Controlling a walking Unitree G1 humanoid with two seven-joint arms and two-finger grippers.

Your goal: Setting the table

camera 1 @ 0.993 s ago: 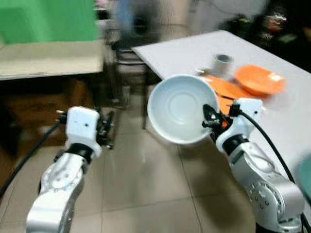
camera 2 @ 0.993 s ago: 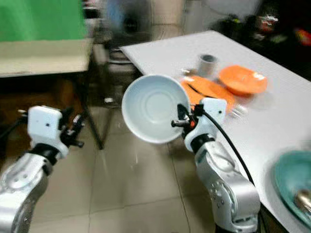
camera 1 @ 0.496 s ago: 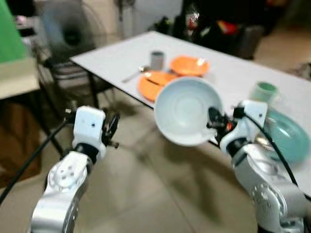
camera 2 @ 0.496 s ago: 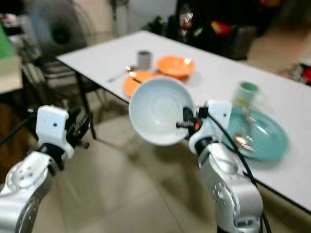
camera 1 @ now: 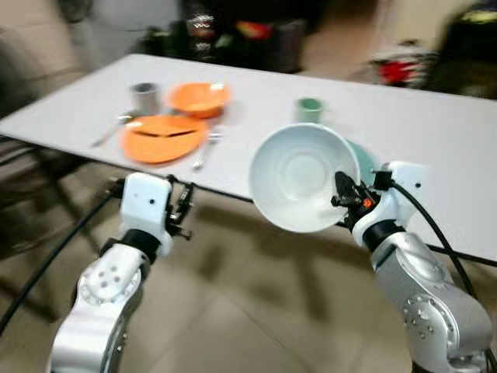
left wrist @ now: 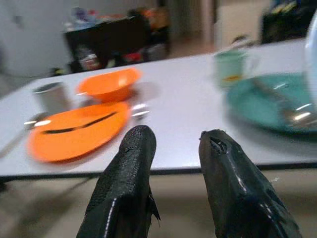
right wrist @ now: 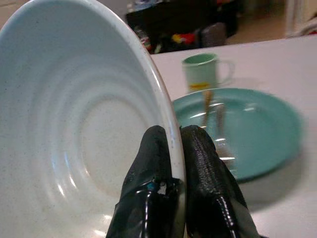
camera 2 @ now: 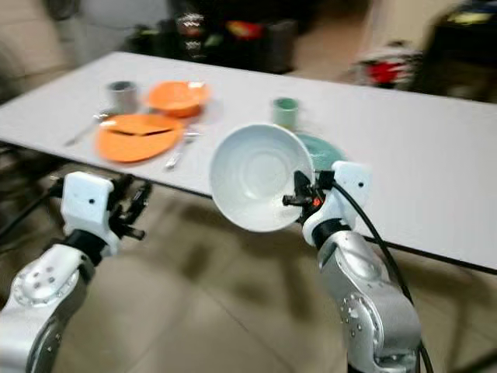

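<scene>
My right gripper (camera 1: 342,200) is shut on the rim of a pale blue-white bowl (camera 1: 299,175), which stands on edge with its hollow facing me, in front of the white table's (camera 1: 435,148) near edge. The right wrist view shows both fingers (right wrist: 200,153) pinching the bowl's rim (right wrist: 74,124). Behind it on the table lie a teal plate (right wrist: 252,129) with cutlery on it and a green mug (camera 1: 309,109). My left gripper (camera 1: 185,210) hangs open and empty in front of the table edge, its fingers (left wrist: 131,163) pointing toward the table.
On the table's left part sit an orange plate (camera 1: 161,138), an orange bowl (camera 1: 198,96), a grey cup (camera 1: 143,97) and loose cutlery (camera 1: 203,151). Dark clutter stands behind the table. Tiled floor (camera 1: 233,311) lies under my arms.
The view has swung, so the table now stretches across in front of me, with the teal plate behind the bowl. The bowl stays held in my right gripper.
</scene>
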